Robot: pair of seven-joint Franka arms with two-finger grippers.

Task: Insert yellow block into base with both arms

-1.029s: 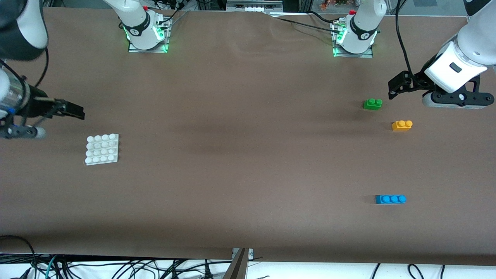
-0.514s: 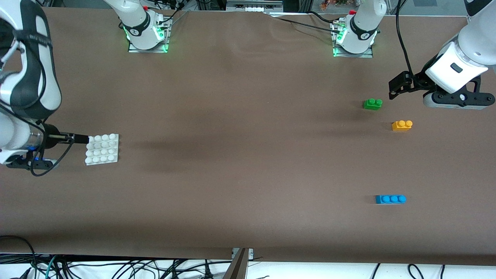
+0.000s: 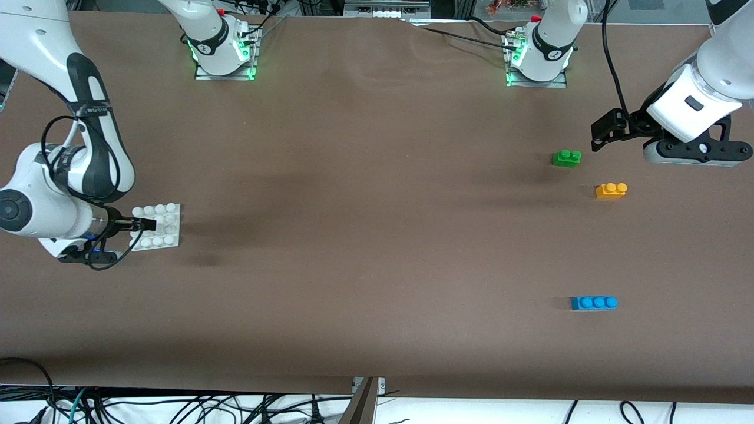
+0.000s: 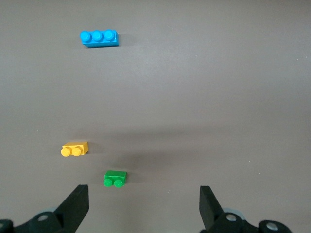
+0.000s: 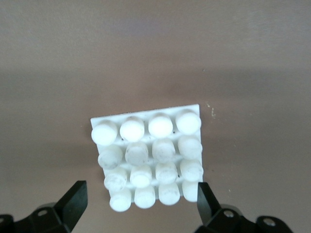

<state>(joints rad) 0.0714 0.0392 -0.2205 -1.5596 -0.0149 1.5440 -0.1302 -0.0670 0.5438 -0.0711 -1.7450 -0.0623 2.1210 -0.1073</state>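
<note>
The yellow block [image 3: 611, 190] lies on the table toward the left arm's end, also in the left wrist view [image 4: 75, 149]. My left gripper [image 3: 602, 133] hangs open over bare table beside it, its jaws [image 4: 143, 206] wide with nothing between them. The white studded base [image 3: 168, 227] lies flat toward the right arm's end. My right gripper [image 3: 144, 224] is above the base's edge, open. In the right wrist view its fingers [image 5: 75, 200] stand either side of the base's [image 5: 148, 145] nearest row of studs, without touching.
A green two-stud brick [image 3: 566, 158] sits close to the yellow block, farther from the front camera. A blue three-stud brick [image 3: 594, 302] lies nearer to the front camera. Brown cloth covers the table between the base and the bricks.
The right arm has swung down and brought its gripper over the edge of the base. The left arm has barely moved. No brick has shifted.
</note>
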